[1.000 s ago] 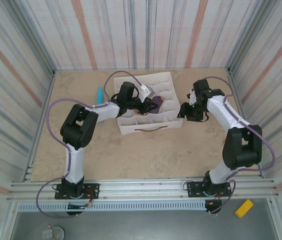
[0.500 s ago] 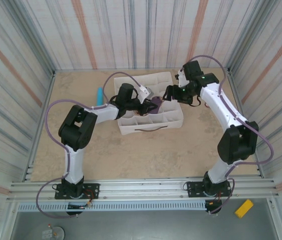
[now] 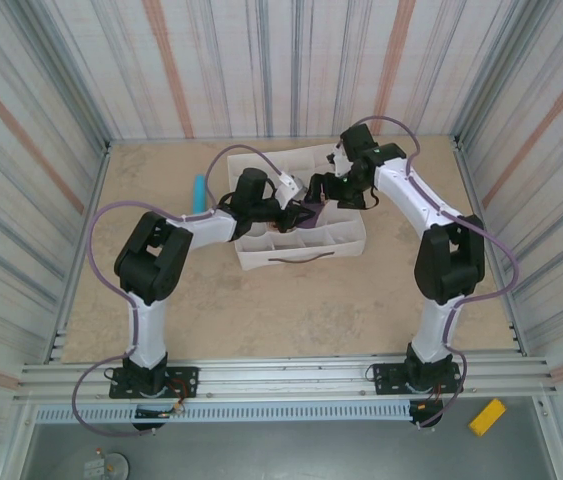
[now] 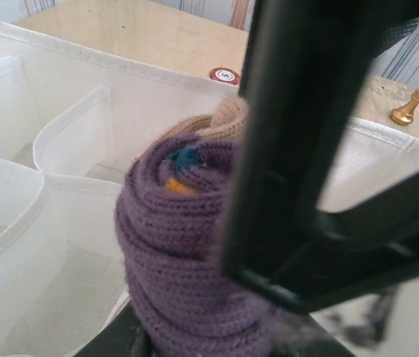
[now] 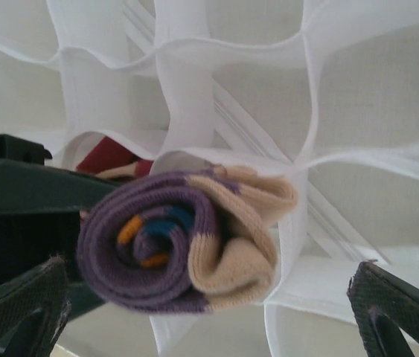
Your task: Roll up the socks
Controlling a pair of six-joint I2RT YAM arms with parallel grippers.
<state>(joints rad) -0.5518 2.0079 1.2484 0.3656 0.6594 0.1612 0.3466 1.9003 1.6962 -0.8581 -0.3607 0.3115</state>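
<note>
The socks (image 5: 187, 249) are wound together into one roll, dark purple with orange and blue stripes at its core and beige on one side. A maroon patch (image 5: 109, 155) shows just behind the roll. My left gripper (image 3: 294, 213) is shut on the roll (image 4: 187, 245) and holds it over the white divided organizer (image 3: 301, 262). My right gripper (image 5: 205, 320) is open, its fingertips (image 5: 23, 305) spread wide on either side of the roll without touching it. In the top view it hovers right above the roll (image 3: 309, 210). The right arm's black body (image 4: 306, 149) blocks much of the left wrist view.
The organizer's fabric cells (image 5: 231, 89) lie under the roll. A light-blue cylinder (image 3: 199, 190) lies on the table left of the organizer. A red disc (image 4: 224, 74) and a gold chess piece (image 4: 408, 108) sit beyond its far wall. Striped walls enclose the table.
My right arm has swung left from the organizer's right side to above the sock roll. The left gripper has stayed put, still holding the roll.
</note>
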